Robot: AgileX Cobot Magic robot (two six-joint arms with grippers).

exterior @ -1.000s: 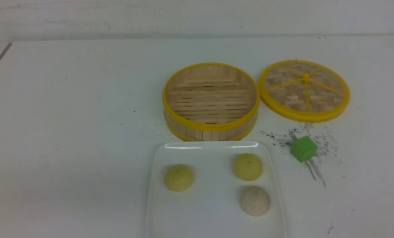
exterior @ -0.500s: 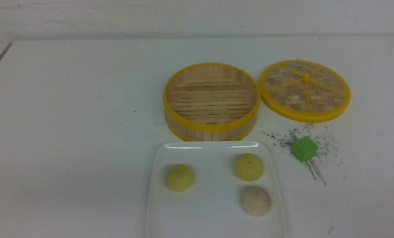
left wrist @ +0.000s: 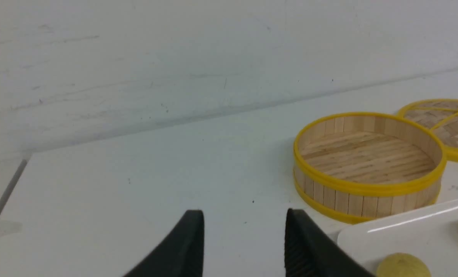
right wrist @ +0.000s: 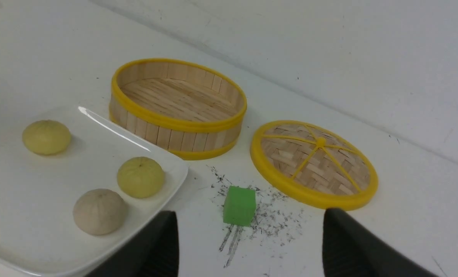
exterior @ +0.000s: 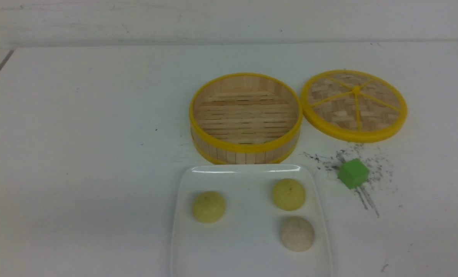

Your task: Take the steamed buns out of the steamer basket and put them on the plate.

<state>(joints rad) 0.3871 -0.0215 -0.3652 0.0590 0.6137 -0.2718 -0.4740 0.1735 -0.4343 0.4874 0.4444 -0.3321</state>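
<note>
All three steamed buns (exterior: 289,194) sit on the plate (exterior: 248,254), just in front of the bare steamer basket (exterior: 245,148). Left end effector (left wrist: 244,242) and right end effector (right wrist: 250,246) both gape, holding nothing; transfer looks complete.

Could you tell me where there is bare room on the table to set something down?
The table lies bare left of the steamer basket and plate. It is crowded to the right, among the lid, green cube and dark specks.
</note>
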